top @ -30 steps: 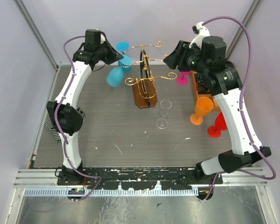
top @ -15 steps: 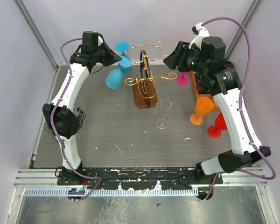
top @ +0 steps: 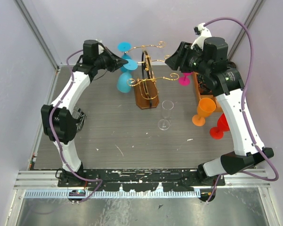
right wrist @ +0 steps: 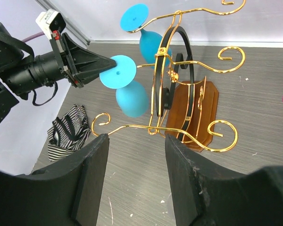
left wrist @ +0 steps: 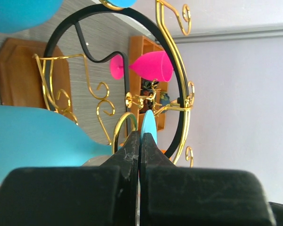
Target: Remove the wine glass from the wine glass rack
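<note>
The wine glass rack [top: 148, 70] of gold wire stands on its brown base [top: 146, 98] at the back middle. My left gripper [top: 118, 64] is shut on the foot of a blue wine glass [top: 124, 81] just left of the rack's wire arms. In the left wrist view the closed fingertips [left wrist: 140, 136] pinch the blue foot's [left wrist: 147, 123] edge, with the bowl [left wrist: 33, 136] on the left. The right wrist view shows that foot [right wrist: 118, 71] and bowl [right wrist: 132, 99] beside the rack [right wrist: 179, 70]. A second blue glass [top: 124, 47] hangs on the rack. My right gripper [top: 172, 61] stands open and empty on the rack's right.
A pink glass [top: 184, 78] is at the rack's right. A clear glass [top: 166, 113] stands in front of the base. Orange [top: 203, 110] and red [top: 219, 127] glasses stand on the right. A striped cloth [top: 78, 114] lies on the left.
My left gripper and the blue glass in it have moved right, closer to the rack. The right arm has not moved.
</note>
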`<state>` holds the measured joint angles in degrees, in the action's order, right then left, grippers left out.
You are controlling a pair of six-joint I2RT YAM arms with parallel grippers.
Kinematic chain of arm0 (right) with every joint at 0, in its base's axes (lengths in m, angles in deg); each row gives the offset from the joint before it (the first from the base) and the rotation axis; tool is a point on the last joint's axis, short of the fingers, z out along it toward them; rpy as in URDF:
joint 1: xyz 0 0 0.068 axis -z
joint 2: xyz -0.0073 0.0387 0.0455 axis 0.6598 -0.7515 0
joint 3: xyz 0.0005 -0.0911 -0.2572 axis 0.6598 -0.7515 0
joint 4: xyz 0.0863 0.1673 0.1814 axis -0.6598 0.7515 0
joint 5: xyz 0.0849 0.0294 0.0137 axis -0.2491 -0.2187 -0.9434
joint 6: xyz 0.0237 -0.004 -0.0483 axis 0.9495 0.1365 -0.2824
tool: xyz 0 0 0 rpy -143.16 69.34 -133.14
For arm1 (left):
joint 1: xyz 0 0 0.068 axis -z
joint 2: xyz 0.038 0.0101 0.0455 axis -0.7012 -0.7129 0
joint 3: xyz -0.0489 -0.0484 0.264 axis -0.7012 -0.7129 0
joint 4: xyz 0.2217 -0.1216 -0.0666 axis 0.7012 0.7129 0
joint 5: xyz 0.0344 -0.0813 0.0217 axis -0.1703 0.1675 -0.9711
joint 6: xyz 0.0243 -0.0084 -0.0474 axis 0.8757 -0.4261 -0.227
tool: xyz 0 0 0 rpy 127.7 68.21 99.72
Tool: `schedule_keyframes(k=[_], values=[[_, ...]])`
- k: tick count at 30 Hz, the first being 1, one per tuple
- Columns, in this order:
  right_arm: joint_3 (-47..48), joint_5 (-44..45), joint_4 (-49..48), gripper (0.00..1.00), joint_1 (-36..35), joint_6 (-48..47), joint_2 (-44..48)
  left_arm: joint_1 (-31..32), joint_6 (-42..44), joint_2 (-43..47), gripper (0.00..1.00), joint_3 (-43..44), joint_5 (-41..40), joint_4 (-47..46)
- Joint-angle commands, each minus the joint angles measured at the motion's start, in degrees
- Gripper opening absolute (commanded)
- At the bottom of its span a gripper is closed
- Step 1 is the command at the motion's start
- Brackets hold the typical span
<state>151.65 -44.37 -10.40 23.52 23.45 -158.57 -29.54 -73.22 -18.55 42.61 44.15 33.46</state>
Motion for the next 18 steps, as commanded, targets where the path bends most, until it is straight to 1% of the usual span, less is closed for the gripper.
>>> schedule_keyframes(k=[1, 7, 11, 14, 18], values=[[0.5, -1.0, -3.1, 0.56, 0.4, -0.3, 0.7, 0.3, -4.9, -0.6, 0.0, 0.1, 5.1, -8.7], [0.9, -1.4, -3.0, 0.56, 0.4, -0.1, 0.4, -0.1, -7.0, -7.4, 0.0, 7.0, 5.3, -16.5], [2.0, -1.2, -2.3, 0.57, 0.5, -0.2, 0.5, -1.7, -7.6, -10.7, 0.0, 10.5, 5.2, -17.6], [2.5, -1.0, -1.8, 0.56, 0.5, -0.6, 0.7, -4.2, -5.8, -9.4, 0.0, 9.5, 4.6, -16.3], [2.3, -0.8, -1.8, 0.57, 0.6, -0.7, 0.8, -8.3, -0.9, -3.1, 0.0, 4.5, 3.4, -13.5]])
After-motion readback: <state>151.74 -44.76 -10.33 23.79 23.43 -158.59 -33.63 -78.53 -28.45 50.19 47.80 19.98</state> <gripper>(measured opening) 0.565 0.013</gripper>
